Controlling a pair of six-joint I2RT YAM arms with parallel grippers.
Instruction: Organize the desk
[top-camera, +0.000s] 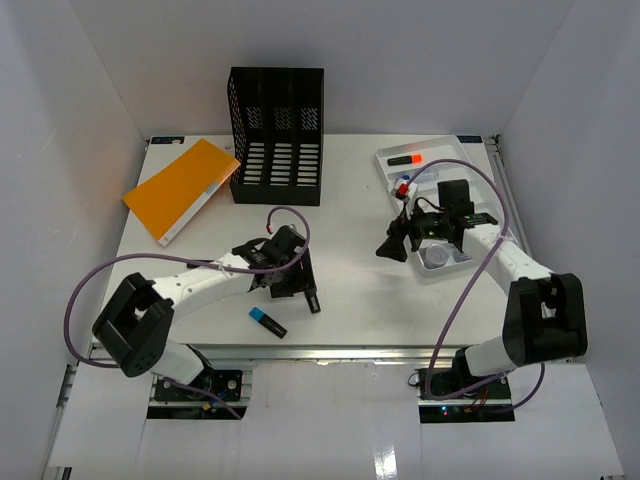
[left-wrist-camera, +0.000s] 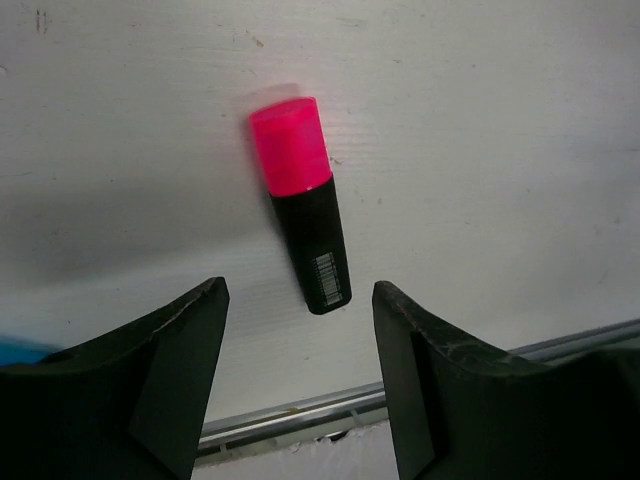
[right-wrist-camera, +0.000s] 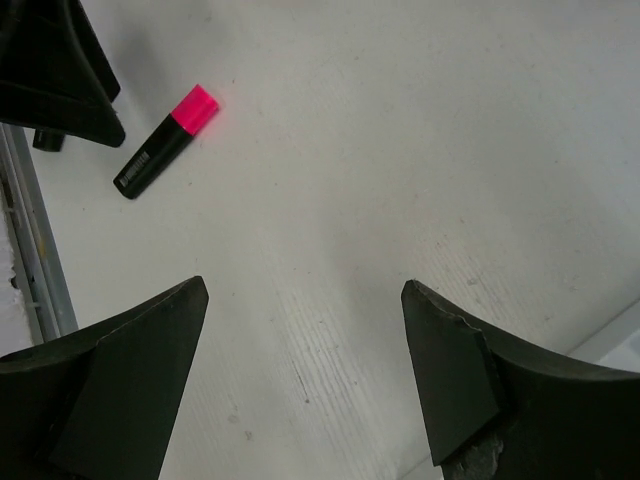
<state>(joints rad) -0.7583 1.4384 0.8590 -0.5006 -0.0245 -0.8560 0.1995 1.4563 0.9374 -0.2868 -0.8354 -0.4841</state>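
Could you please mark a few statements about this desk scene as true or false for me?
1. The pink highlighter lies on the desk, ungripped, in front of the open left gripper. True.
2. The right gripper holds a highlighter. False: it is open and empty.
3. The orange folder stands inside the black file organizer. False: it lies flat on the desk beside it.
4. A blue-capped marker lies near the desk's front edge. True.
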